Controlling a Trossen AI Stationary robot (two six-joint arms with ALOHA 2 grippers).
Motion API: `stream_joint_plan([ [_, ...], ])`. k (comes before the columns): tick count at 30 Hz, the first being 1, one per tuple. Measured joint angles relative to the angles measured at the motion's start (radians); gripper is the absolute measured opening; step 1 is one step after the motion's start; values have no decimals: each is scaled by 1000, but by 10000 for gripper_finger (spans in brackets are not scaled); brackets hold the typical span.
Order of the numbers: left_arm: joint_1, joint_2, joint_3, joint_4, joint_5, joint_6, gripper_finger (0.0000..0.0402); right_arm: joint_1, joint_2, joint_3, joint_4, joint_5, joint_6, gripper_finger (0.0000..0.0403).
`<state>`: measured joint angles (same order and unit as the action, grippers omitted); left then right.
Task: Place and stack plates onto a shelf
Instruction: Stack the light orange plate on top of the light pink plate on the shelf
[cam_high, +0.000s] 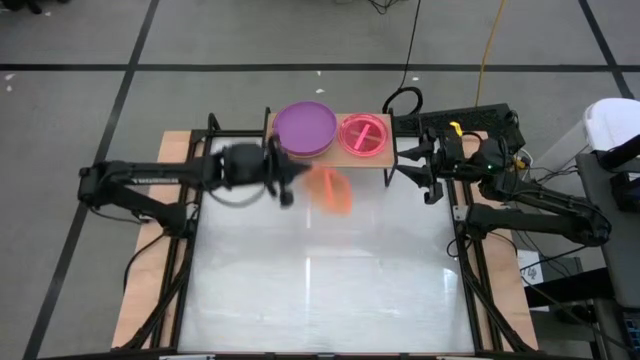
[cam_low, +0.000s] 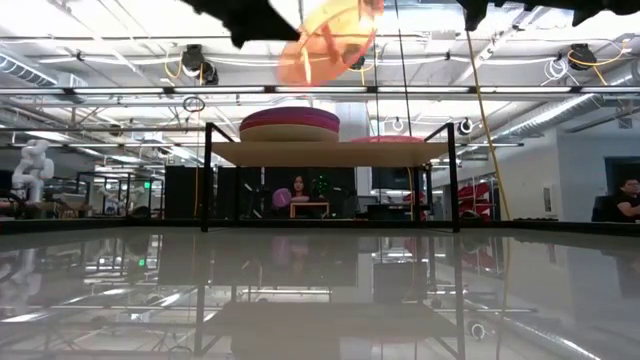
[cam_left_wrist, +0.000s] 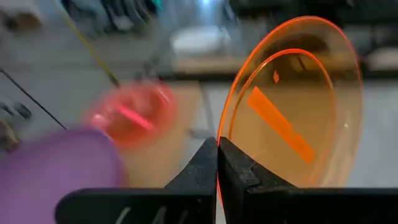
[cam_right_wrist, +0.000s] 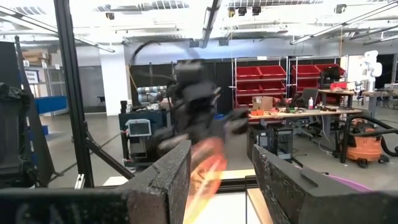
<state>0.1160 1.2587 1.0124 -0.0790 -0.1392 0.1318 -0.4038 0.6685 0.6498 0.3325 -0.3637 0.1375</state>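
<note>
A see-through orange plate (cam_high: 332, 190) hangs in the air just in front of the shelf (cam_high: 392, 160), with my left gripper (cam_high: 289, 186) shut on it. The small wooden shelf stands at the table's far edge. A stack topped by a purple plate (cam_high: 305, 128) sits on its left part, and a pink plate (cam_high: 364, 135) lies to the right of the stack. In the low view the orange plate (cam_low: 330, 45) is well above the shelf board (cam_low: 330, 153). My right gripper (cam_high: 432, 172) waits open beside the shelf's right end, holding nothing. My left gripper pinches the orange plate's rim (cam_left_wrist: 219, 163) between its two fingers, at the edge nearest the arm. The fingers come nearly level from the table's left. The plate (cam_left_wrist: 292, 106) stands tilted up on edge beyond the fingers, lifted clear of table and shelf.
The white tabletop (cam_high: 330, 290) spreads out on the near side of the shelf. A black frame (cam_high: 470, 270) runs along the table's sides. A black power strip (cam_high: 470, 118) and cables lie behind the shelf's right end.
</note>
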Motion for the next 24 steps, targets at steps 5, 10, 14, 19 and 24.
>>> stream_joint_plan([
  [5, 169, 23, 61, 160, 112, -7, 1, 0, 0, 0, 0, 0, 0, 155],
  [10, 274, 151, 176, 210, 204, -89, 1, 0, -2, 0, 22, -1, -3, 155],
  [14, 319, 310, 333, 165, 237, -90, 1, 0, -4, 1, 91, -5, -3, 155],
  [19, 357, 485, 546, 56, 237, -94, 1, 0, -7, 1, 121, -5, 23, 155],
  [24, 392, 598, 666, -12, 225, -121, 1, 0, -7, 1, 106, -5, 13, 155],
])
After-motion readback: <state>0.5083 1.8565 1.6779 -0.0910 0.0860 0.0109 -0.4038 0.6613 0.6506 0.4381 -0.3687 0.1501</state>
